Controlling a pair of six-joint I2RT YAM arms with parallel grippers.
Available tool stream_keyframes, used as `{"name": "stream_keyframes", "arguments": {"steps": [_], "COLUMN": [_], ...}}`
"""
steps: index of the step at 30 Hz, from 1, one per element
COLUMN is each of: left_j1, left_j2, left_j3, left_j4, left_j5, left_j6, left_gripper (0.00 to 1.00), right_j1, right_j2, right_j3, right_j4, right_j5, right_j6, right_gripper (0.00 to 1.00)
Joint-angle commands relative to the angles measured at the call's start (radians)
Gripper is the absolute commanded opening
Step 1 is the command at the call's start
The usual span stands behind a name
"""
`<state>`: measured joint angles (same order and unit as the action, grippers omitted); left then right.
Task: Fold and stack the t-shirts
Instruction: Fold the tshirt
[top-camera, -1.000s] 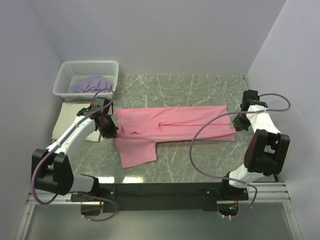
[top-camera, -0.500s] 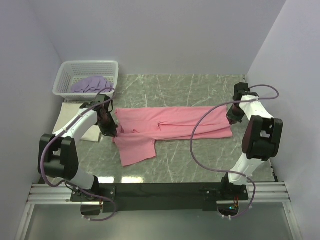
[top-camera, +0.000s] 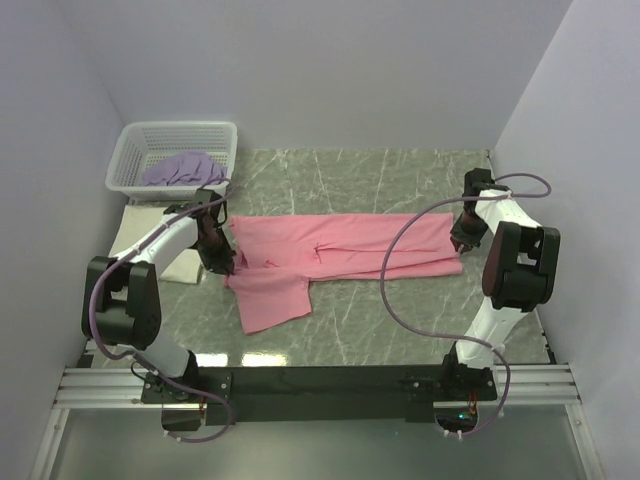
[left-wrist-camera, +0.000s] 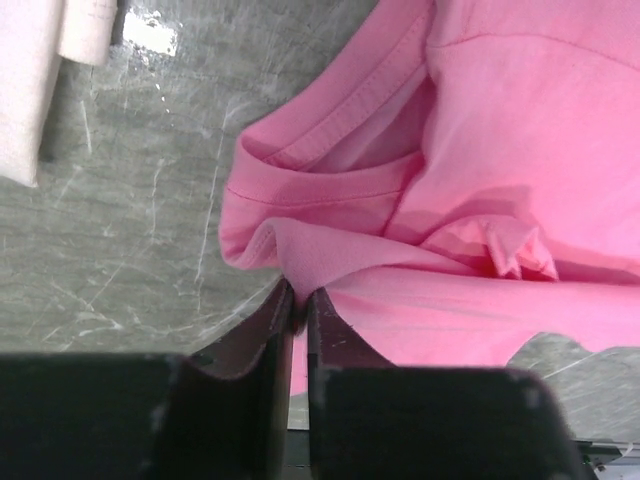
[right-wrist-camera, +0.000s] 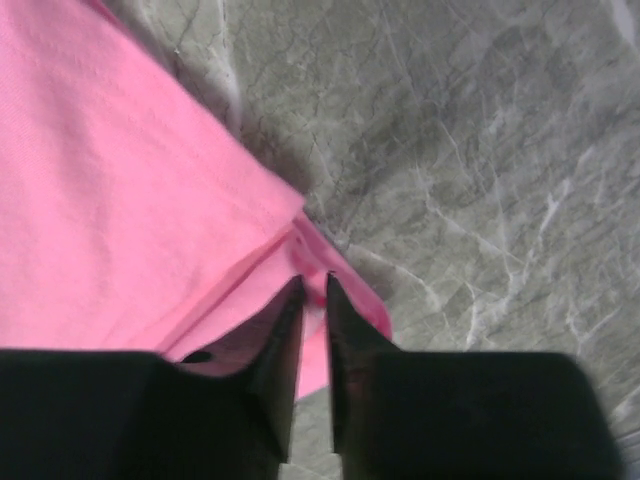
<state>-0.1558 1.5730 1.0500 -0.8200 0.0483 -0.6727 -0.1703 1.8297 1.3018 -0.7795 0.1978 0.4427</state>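
Note:
The pink t-shirt (top-camera: 340, 250) lies folded lengthwise across the marble table, one sleeve flap hanging toward the front left. My left gripper (top-camera: 226, 266) is shut on its left end near the neck opening; the wrist view shows the fabric (left-wrist-camera: 440, 180) pinched between the fingers. My right gripper (top-camera: 458, 244) is shut on the shirt's right hem corner (right-wrist-camera: 345, 290). The cream t-shirt (top-camera: 150, 245) lies folded at the left edge. The lavender t-shirt (top-camera: 182, 168) is heaped in the basket.
The white lattice basket (top-camera: 135, 150) stands at the back left corner. Walls close in on the left, back and right. Bare marble table (top-camera: 400, 180) lies behind and in front of the pink shirt. Cables loop over both arms.
Both grippers have moved down a little with the pink shirt's ends. The right arm has moved slightly away from the right wall.

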Motion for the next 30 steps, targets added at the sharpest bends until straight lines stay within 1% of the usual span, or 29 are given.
{"name": "stream_keyframes", "arguments": {"steps": [1, 2, 3, 4, 5, 6, 7, 8, 10, 11, 13, 14, 16, 17, 18, 20, 21, 22, 24, 25, 27, 28, 30], "left_j1": [0.010, 0.010, 0.012, 0.010, 0.010, 0.010, 0.009, 0.009, 0.009, 0.009, 0.007, 0.007, 0.002, -0.001, -0.013, -0.028, -0.048, -0.060, -0.102, -0.117, -0.163, -0.174, -0.203], "left_j2": [-0.008, -0.014, -0.021, -0.039, -0.050, -0.062, -0.089, -0.103, -0.142, -0.154, -0.203, -0.221, -0.277, -0.294, -0.312, -0.353, -0.364, -0.379, -0.386, -0.381, -0.367, -0.349, -0.318], "left_j3": [0.057, 0.065, 0.083, 0.093, 0.103, 0.120, 0.128, 0.133, 0.134, 0.128, 0.084, 0.061, -0.020, -0.053, -0.114, -0.172, -0.229, -0.254, -0.313, -0.326, -0.349, -0.352, -0.364], "left_j4": [0.007, 0.004, 0.002, -0.002, -0.004, -0.005, -0.004, -0.007, -0.011, -0.014, -0.010, -0.008, 0.004, 0.010, 0.019, 0.033, 0.054, 0.064, 0.088, 0.106, 0.120, 0.134, 0.148], "left_j5": [-0.031, -0.034, -0.041, -0.044, -0.045, -0.045, -0.045, -0.045, -0.045, -0.044, -0.044, -0.041, -0.019, -0.015, -0.008, 0.007, 0.024, 0.036, 0.050, 0.053, 0.044, 0.048, 0.053], "left_j6": [0.019, 0.018, 0.015, 0.013, 0.015, 0.016, 0.018, 0.019, 0.022, 0.022, 0.013, 0.002, -0.010, -0.024, -0.030, -0.056, -0.067, -0.079, -0.114, -0.126, -0.156, -0.165, -0.185], "left_gripper": [0.14, 0.22, 0.26, 0.31, 0.43, 0.49, 0.54, 0.69, 0.84, 0.91, 0.93, 0.93, 0.94, 0.94, 0.94, 0.93, 0.93, 0.92, 0.89, 0.87, 0.84, 0.80, 0.77], "right_j1": [-0.001, 0.000, -0.001, -0.001, 0.000, 0.000, 0.003, 0.011, 0.028, 0.053, 0.092, 0.118, 0.211, 0.244, 0.312, 0.379, 0.421, 0.493, 0.573, 0.645, 0.707, 0.765, 0.816], "right_j2": [-0.001, -0.006, -0.020, -0.029, -0.038, -0.065, -0.082, -0.101, -0.159, -0.181, -0.243, -0.266, -0.331, -0.352, -0.386, -0.411, -0.426, -0.428, -0.408, -0.394, -0.330, -0.307, -0.229], "right_j3": [0.034, 0.036, 0.039, 0.042, 0.045, 0.048, 0.047, 0.042, 0.022, 0.010, -0.035, -0.053, -0.114, -0.136, -0.177, -0.223, -0.263, -0.283, -0.326, -0.335, -0.342, -0.342, -0.316], "right_j4": [0.032, 0.037, 0.037, 0.039, 0.039, 0.040, 0.045, 0.055, 0.069, 0.091, 0.112, 0.138, 0.155, 0.181, 0.196, 0.247, 0.270, 0.293, 0.365, 0.412, 0.448, 0.488, 0.509], "right_j5": [0.028, 0.025, 0.023, 0.019, 0.014, 0.011, 0.006, -0.009, -0.037, -0.076, -0.125, -0.177, -0.195, -0.236, -0.292, -0.366, -0.424, -0.445, -0.494, -0.535, -0.561, -0.593, -0.612], "right_j6": [0.007, 0.013, 0.017, 0.021, 0.022, 0.024, 0.024, 0.022, 0.010, -0.007, -0.021, -0.036, -0.042, -0.053, -0.049, -0.012, 0.005, 0.028, 0.103, 0.129, 0.203, 0.241, 0.272], "right_gripper": [0.25, 0.27, 0.32, 0.34, 0.36, 0.40, 0.41, 0.43, 0.48, 0.49, 0.51, 0.51, 0.51, 0.51, 0.51, 0.51, 0.51, 0.51, 0.50, 0.51, 0.50, 0.50, 0.50]}}
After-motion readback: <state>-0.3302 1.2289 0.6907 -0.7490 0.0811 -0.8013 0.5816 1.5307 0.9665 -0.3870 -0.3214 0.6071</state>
